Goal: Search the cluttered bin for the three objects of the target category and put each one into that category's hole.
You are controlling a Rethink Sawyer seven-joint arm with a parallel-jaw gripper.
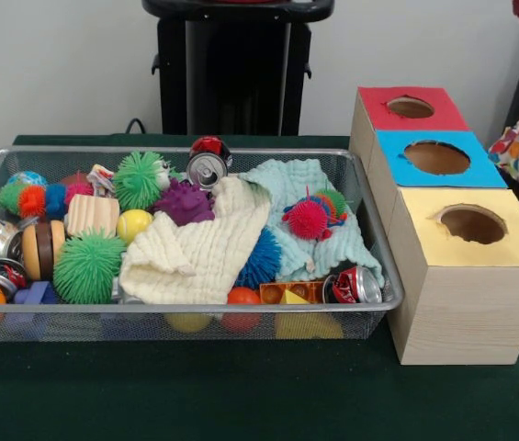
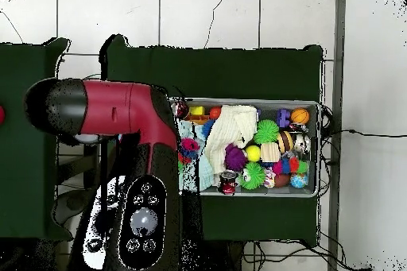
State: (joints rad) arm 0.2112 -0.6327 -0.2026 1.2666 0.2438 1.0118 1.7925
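The red arm [image 2: 119,113] hangs folded beside the wire bin [image 1: 369,216], gripper out of sight, so its state can't be told. 3 box holes sit bare: red [image 1: 411,107], blue [image 1: 436,157], yellow [image 1: 472,224].

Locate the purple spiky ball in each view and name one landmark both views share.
Front view: the purple spiky ball sits at the bin's back middle, beside the soda can lying on its side.
Overhead view: it lies mid-bin, just below the cream cloth.
Shared landmark: the cream cloth, touching the ball in both views.
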